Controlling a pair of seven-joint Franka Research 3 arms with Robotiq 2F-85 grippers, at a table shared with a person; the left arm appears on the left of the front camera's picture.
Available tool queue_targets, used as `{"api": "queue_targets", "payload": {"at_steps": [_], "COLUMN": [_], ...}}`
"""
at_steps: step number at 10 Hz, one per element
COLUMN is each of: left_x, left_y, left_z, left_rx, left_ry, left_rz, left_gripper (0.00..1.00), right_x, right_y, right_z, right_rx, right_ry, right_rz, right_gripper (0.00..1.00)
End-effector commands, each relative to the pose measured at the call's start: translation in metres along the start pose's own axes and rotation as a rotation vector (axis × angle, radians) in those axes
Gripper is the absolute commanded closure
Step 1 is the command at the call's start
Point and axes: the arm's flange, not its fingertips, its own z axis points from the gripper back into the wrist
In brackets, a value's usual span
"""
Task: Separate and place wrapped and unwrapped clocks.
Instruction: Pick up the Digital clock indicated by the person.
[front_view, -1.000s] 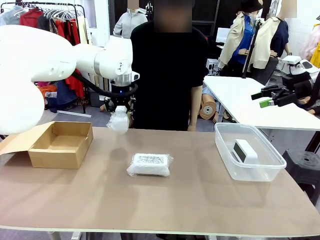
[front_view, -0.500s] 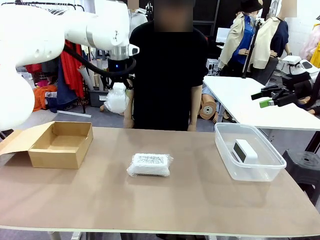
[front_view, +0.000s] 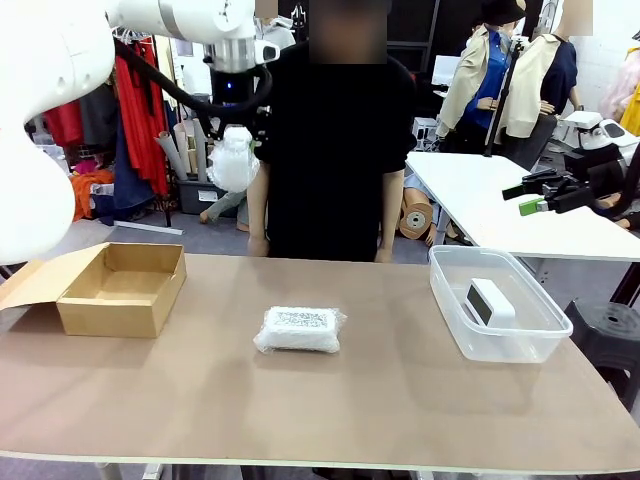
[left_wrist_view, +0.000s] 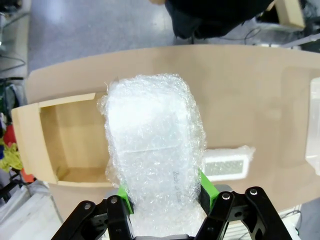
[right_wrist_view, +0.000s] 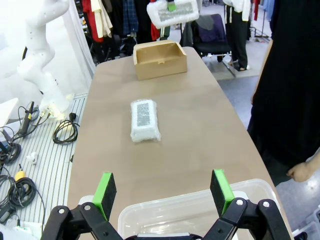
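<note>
Here, the left jaws are clamped on the rounded wrapped clock (front_view: 233, 158), held high in the air at about 11 o'clock from the flat wrapped clock (front_view: 299, 329), which lies mid-desk (front_view: 400, 400). The cardboard box (front_view: 120, 295) sits at its 9 o'clock. The clear tub (front_view: 545, 335) sits at its 3 o'clock with the bare clock (front_view: 489, 300) inside. The right jaws stand wide open and empty, over the tub's rim.

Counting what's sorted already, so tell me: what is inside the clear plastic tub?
One bare white clock with a dark face rests in the clear tub. Its back and the tub floor beneath it are covered.
</note>
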Motion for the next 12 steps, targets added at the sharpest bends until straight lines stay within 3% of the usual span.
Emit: {"api": "queue_targets", "payload": {"at_steps": [1, 5, 6, 12], "left_x": [0.028, 0.026, 0.001, 0.001], "left_y": [-0.012, -0.001, -0.003, -0.003], "left_z": [0.028, 0.041, 0.028, 0.028], "left_rx": [-0.01, -0.01, -0.024, -0.024], "left_ry": [-0.006, -0.043, -0.035, -0.035], "left_rz": [-0.029, -0.025, -0.007, -0.007], "left_gripper": [1.0, 1.0, 1.0, 1.0], "right_x": [0.002, 0.002, 0.002, 0.002], "right_y": [0.001, 0.001, 0.001, 0.001], "right_z": [0.0, 0.0, 0.0, 0.0], "right_rx": [0.001, 0.001, 0.001, 0.001], "right_ry": [0.004, 0.004, 0.004, 0.004], "right_rz": [-0.002, -0.002, -0.002, -0.002], "right_gripper": [0.0, 0.0, 0.0, 0.0]}}
